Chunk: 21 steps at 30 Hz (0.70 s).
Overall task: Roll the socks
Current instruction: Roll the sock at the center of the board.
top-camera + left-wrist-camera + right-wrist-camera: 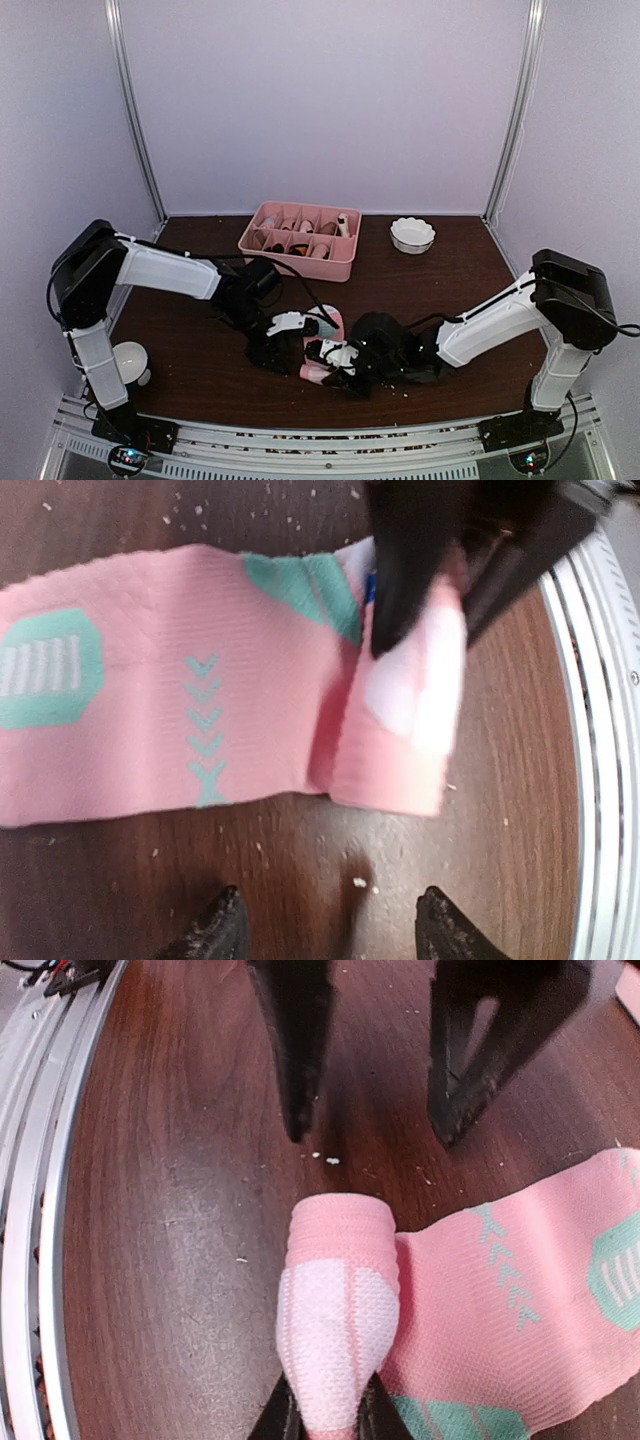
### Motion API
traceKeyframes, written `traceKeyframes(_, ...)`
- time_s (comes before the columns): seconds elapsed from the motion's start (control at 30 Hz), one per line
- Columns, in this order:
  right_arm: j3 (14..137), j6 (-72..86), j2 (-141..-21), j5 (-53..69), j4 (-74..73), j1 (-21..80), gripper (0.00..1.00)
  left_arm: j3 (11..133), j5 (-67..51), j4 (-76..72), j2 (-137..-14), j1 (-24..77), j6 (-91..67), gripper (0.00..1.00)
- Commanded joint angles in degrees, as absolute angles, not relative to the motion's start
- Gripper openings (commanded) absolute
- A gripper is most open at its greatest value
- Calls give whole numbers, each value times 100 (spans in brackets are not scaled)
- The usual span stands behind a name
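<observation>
The pink sock [327, 343] lies flat on the bench [480, 290], near the middle of its near edge. Its teal and white patches face up. One end of it is turned over into a short thick roll with a white patch on top. The right fingers [281, 1420] are clenched on this roll, one on each side. The left fingers [216, 932] are released and spread wide. They hang over bare wood just beside the long side of the sock, without touching it. Toward the far edge stand a pink divided tray [300, 264] and a small white bowl [412, 235].
</observation>
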State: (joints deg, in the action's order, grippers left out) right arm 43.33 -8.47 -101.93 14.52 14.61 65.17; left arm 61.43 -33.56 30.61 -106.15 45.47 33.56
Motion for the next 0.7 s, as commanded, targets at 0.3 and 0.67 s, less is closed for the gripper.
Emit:
traceKeyframes(0.3,4907,1087,-11908,3801,-450,5469,0,5230,-2994,1501,-9624,4970,3876,57)
traceKeyframes(0.67,5046,1437,-12339,3942,-638,5340,0,4921,-1953,839,-9583,5370,3966,50)
